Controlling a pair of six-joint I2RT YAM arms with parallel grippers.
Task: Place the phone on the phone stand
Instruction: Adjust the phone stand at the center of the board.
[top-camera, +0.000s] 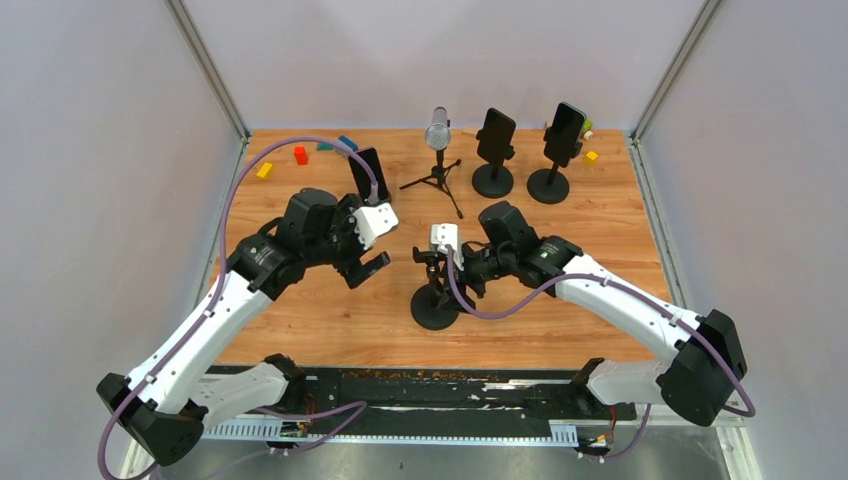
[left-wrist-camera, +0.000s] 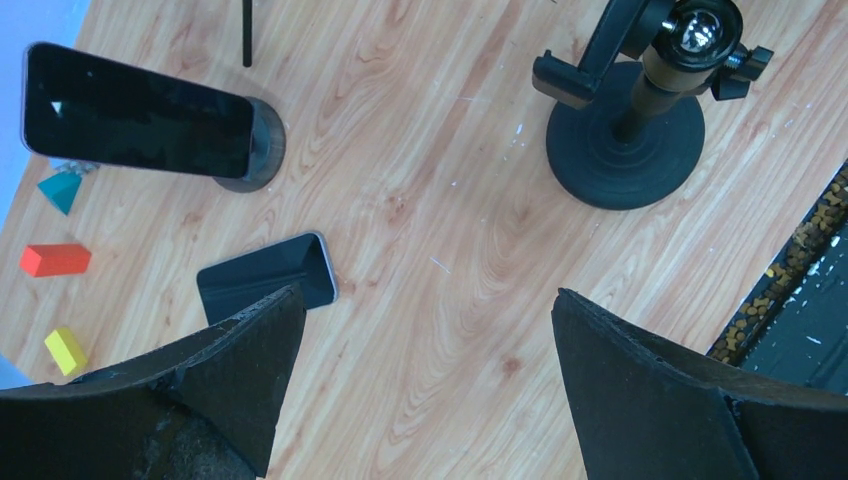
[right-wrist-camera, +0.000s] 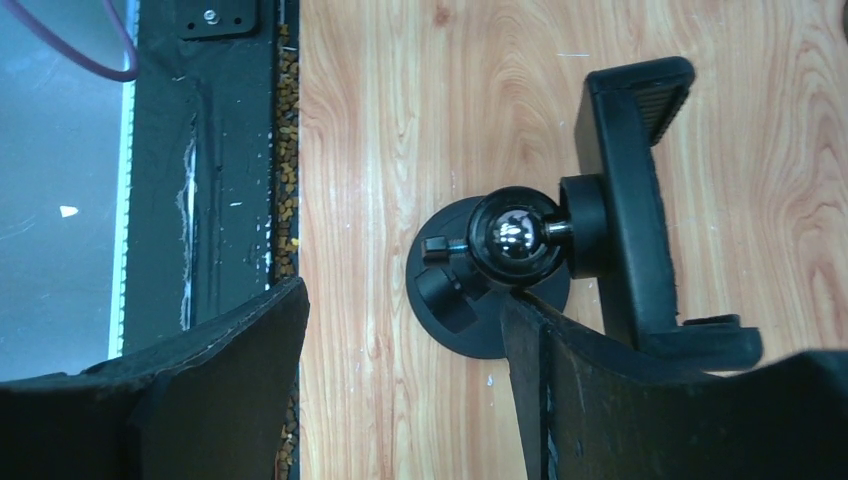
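Both spread wide: left end effector (left-wrist-camera: 428, 300) above the flat phone (left-wrist-camera: 265, 278), right end effector (right-wrist-camera: 405, 295) at the phone stand (right-wrist-camera: 622, 200).

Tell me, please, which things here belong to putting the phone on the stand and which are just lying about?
For the job:
- phone lying flat on the table
- empty phone stand

Just lying about:
- microphone on its tripod
- three stands already holding phones
- coloured blocks
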